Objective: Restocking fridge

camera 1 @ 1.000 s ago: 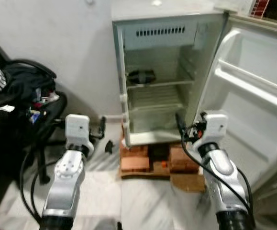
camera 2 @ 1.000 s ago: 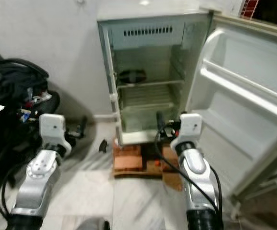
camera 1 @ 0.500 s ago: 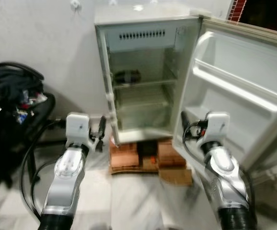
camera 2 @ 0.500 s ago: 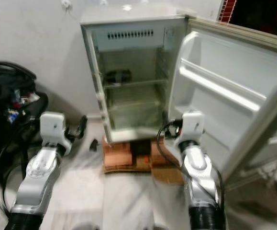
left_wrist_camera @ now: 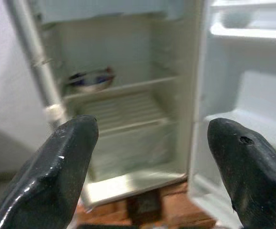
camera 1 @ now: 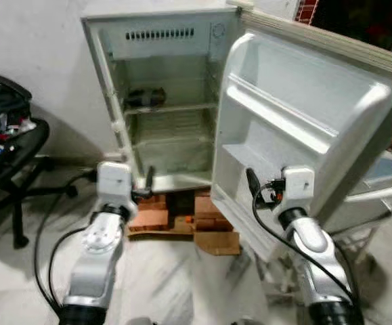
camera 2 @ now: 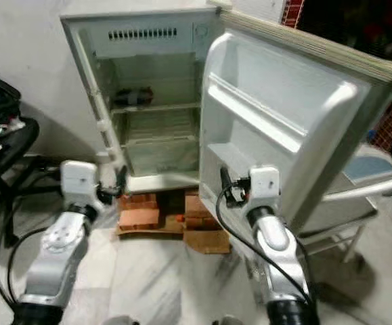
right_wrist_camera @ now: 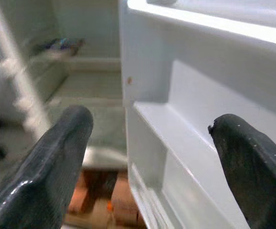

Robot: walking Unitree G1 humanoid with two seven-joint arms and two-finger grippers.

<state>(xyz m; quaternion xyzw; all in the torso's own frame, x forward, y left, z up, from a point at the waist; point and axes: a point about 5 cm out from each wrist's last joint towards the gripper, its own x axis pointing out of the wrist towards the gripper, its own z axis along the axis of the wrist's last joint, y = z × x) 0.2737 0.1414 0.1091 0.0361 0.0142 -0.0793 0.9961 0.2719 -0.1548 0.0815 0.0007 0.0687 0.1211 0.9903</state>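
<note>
You have the fridge [camera 1: 162, 101] open ahead, raised on bricks [camera 1: 151, 218] on the floor | its door [camera 1: 297, 128] swung wide toward your right | a dark bowl [left_wrist_camera: 91, 80] rests at the left end of the upper shelf [camera 1: 172, 107] | left end effector [left_wrist_camera: 149, 157] spread wide, empty, facing the shelves | right end effector [right_wrist_camera: 149, 152] spread wide, empty, just beside the door's lower bin [right_wrist_camera: 185, 157].

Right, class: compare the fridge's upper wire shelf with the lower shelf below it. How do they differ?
The upper shelf carries a dark bowl-like item at its left end; the lower shelf looks bare. The upper one sits just under the vented panel, while the lower one sits nearer the brick stack. Both are pale, level shelves inside the open fridge.
</note>
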